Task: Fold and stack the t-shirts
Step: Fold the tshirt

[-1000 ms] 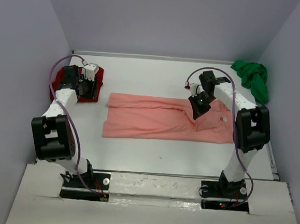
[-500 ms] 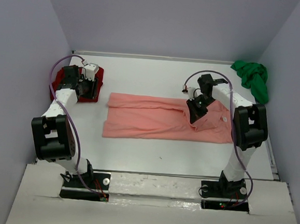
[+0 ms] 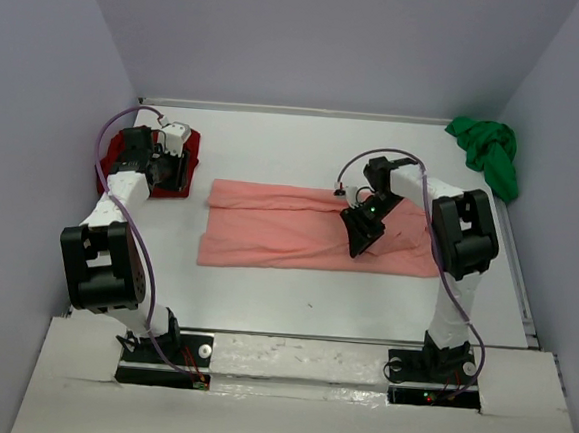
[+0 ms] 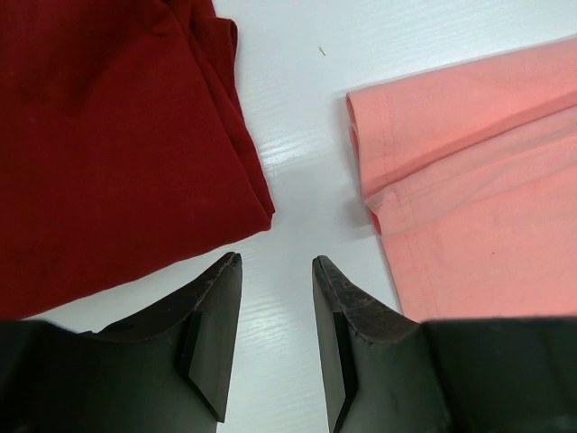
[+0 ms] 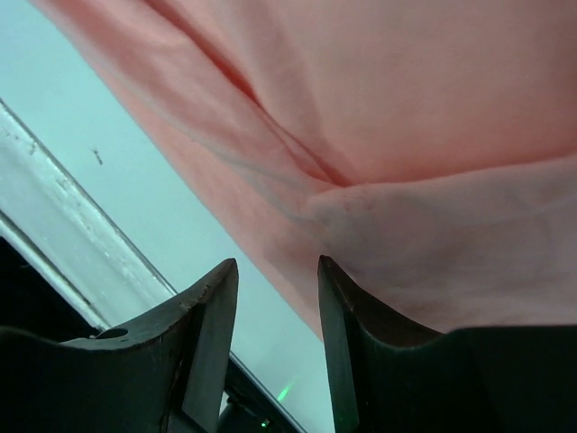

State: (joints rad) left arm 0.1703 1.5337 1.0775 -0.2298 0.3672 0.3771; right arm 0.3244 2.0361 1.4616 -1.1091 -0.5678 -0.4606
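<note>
Cloth of salmon-pink t-shirt (image 3: 278,236) lies long, flat (faintly creased).

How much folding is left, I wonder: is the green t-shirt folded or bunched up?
Bunched up: the green t-shirt lies as a rumpled heap with uneven lobes, no straight folded edges.

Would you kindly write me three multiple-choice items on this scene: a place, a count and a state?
1. Where does the green shirt lie? A. far right corner B. near left corner C. the middle
2. How many shirts are in view? A. two B. three C. four
3. The right claw over the pink shirt is: A. shut on cloth B. out of view C. open, empty
Answers: 1 A, it lies bunched there; 2 B, green, pink and a dark red shirt; 3 C, its jaws stand apart with nothing pinched.
</note>
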